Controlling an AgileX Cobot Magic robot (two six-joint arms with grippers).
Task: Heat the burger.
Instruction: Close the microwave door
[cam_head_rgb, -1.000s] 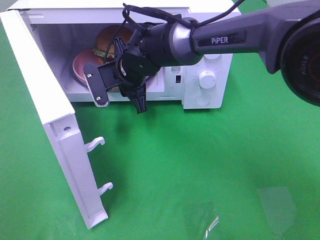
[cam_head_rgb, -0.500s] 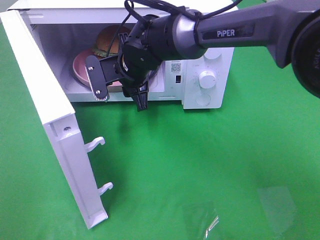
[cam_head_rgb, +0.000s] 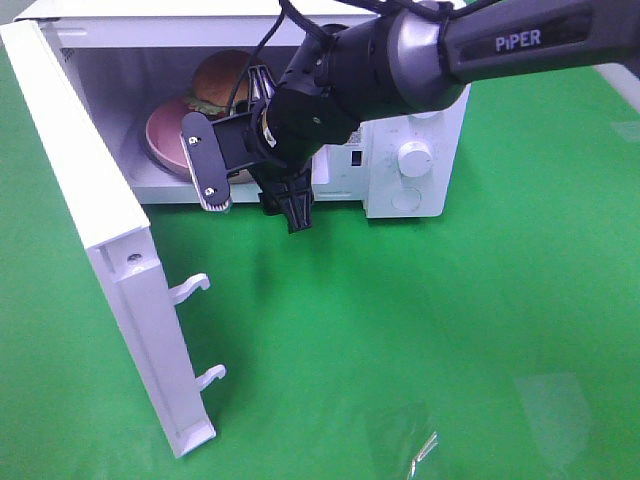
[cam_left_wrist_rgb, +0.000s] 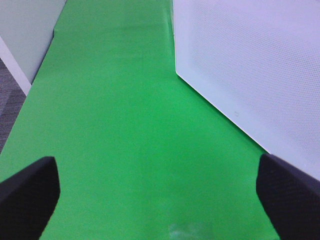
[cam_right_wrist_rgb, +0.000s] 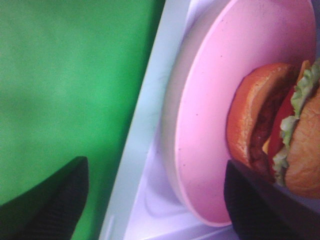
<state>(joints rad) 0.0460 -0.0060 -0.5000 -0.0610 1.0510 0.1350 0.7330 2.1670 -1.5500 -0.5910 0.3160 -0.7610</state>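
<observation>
The burger (cam_head_rgb: 222, 78) rests on a pink plate (cam_head_rgb: 160, 135) inside the open white microwave (cam_head_rgb: 420, 205). My right gripper (cam_head_rgb: 255, 200) hangs just in front of the oven's opening, open, with nothing between its fingers. In the right wrist view the burger (cam_right_wrist_rgb: 280, 130) lies on the plate (cam_right_wrist_rgb: 210, 110) just past the oven's front sill, and the right gripper (cam_right_wrist_rgb: 155, 200) stands open around empty air, clear of the plate. My left gripper (cam_left_wrist_rgb: 157, 200) is open over the green cloth and does not show in the exterior high view.
The microwave door (cam_head_rgb: 100, 240) swings wide open to the front left, its two latch hooks (cam_head_rgb: 190, 288) sticking out. A round knob (cam_head_rgb: 414, 158) sits on the control panel at the right. A white dotted panel (cam_left_wrist_rgb: 250, 65) stands beside the left gripper. Green cloth (cam_head_rgb: 400, 330) covers the table.
The right gripper's jaws are still open as wide as before. The arm has drawn back a little from the oven's opening. The plate and burger stay inside.
</observation>
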